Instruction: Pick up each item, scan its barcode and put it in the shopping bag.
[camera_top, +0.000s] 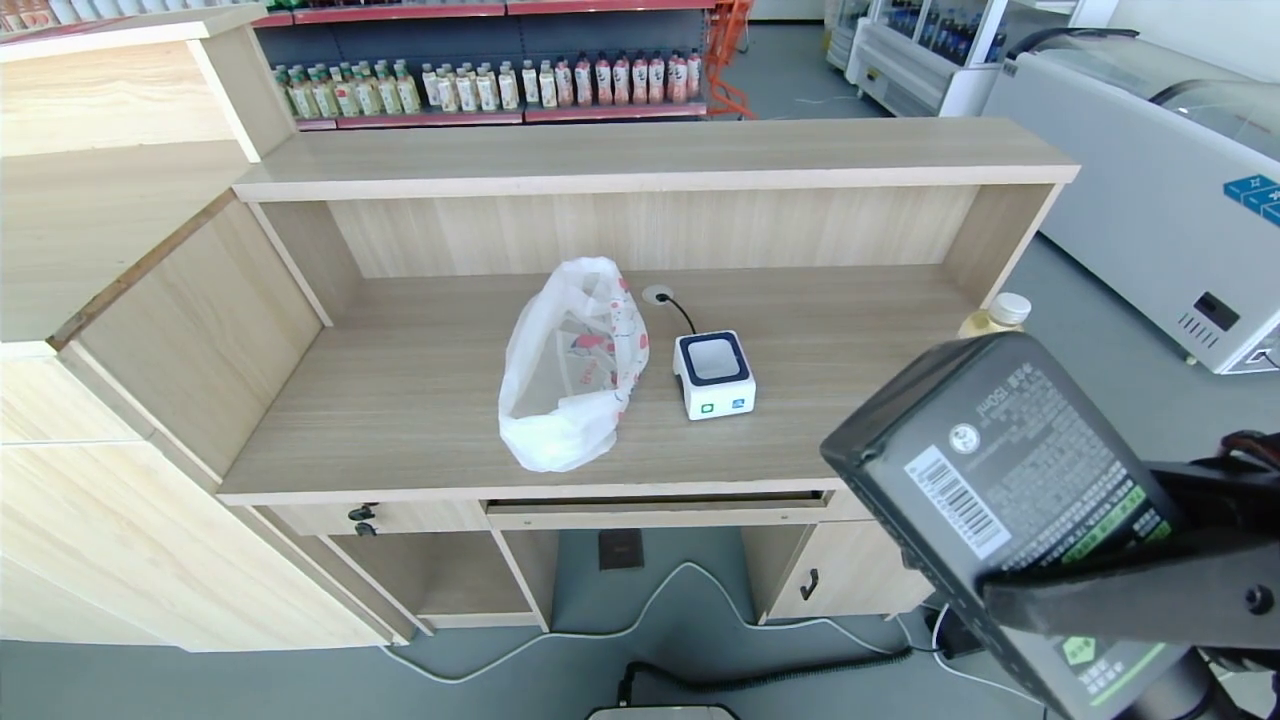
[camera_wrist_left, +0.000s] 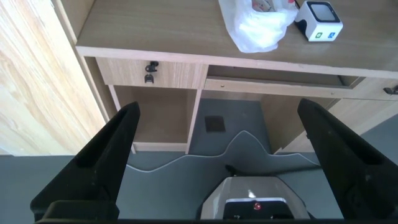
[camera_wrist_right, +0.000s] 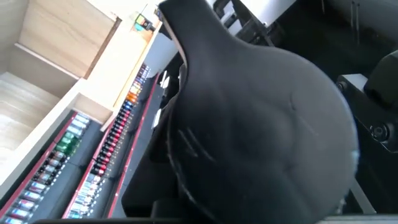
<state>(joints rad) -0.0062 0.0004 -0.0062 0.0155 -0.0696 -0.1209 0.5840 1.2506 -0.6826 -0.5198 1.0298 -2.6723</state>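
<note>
Right hand (camera_top: 1100, 592) clamped on a black packet (camera_top: 1000, 480), barcode label up, held off the bench (camera_top: 400, 400), well to the right of the barcode scanner (camera_top: 713, 372) and nearer the robot. Left hand (camera_wrist_left: 217, 162) gaping wide and empty, high before the bench front, left of the scanner. White plastic shopping bag (camera_top: 570, 370) slumped just left of the scanner; yellow bottle (camera_top: 1000, 315) peeking out behind the packet, far to the scanner's right. Pick-up seemingly done, scan pending. Next, likely: carrying the packet left over the scanner and turning the label down to face its window.
</note>
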